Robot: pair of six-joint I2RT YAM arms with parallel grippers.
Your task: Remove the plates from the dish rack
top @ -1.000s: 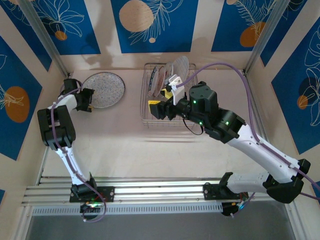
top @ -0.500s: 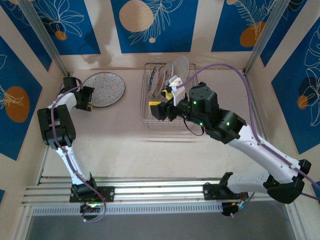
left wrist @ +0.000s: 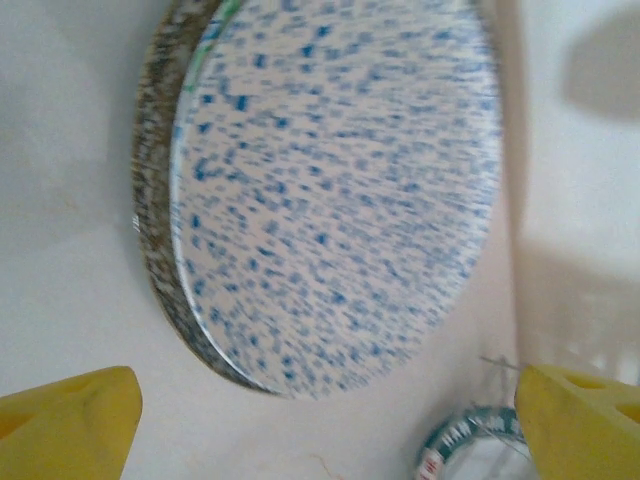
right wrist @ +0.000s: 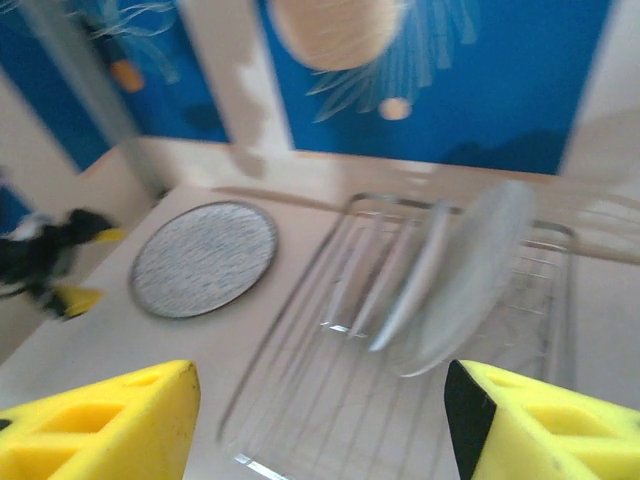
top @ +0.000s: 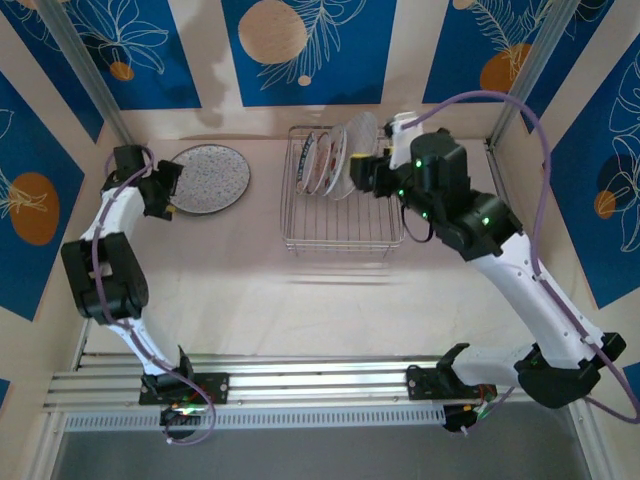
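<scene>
— Over on the table's left side, the speckled plate lies flat, and the left gripper sits just beside its left edge.

— That arm's wrist camera adds something the overhead misses. A grey-speckled rim peeks out from under the blue-flecked face. It could be two stacked there, but I can't be sure.

— And the fingers?

— Yellow tips are at the two bottom corners, spread wide, with only plate edge and bare table between them. I see no contact.

— The left arm is folded, elbow out to the left, forearm reaching up towards the back-left corner.

— Across to the rack. From above, the plates stand on edge in its far half.

— The right gripper is up at those plates, on their right side. The overhead doesn't settle whether it touches one.

— The right wrist view helps. Its fingers are apart at the lower corners, gripping nothing. The rack and the leaning plates lie ahead and below, blurred.

— The same view catches the speckled plate on the table, with the left gripper far off at the left edge.

— The right arm stretches long from its base at bottom right, up and leftwards, with the wrist over the rack's back-right corner.
</scene>
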